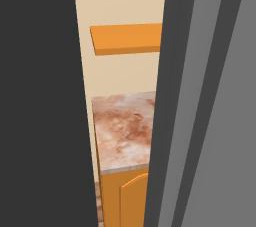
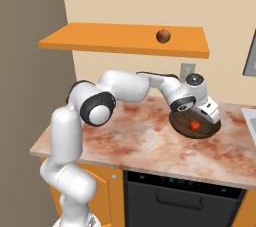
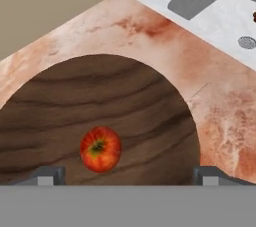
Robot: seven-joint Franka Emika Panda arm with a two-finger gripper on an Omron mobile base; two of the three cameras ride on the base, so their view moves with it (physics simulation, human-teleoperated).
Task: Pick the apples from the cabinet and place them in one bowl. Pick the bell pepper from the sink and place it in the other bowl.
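Observation:
A red apple lies inside a dark wooden bowl on the marbled counter. My gripper hangs just above the bowl, open, with nothing between its fingertips. In the right base view the gripper sits over the bowl's rim, close to that apple. A second apple rests on the orange cabinet, up and to the left of the hand. The sink lies beyond the bowl, and a dark-red sliver of the bell pepper shows in its basin. The other bowl is out of view.
Dark grey panels block most of the left base view, leaving a strip of cabinet, counter and orange base cupboard. A dark appliance front sits under the counter. A wall outlet is behind the hand.

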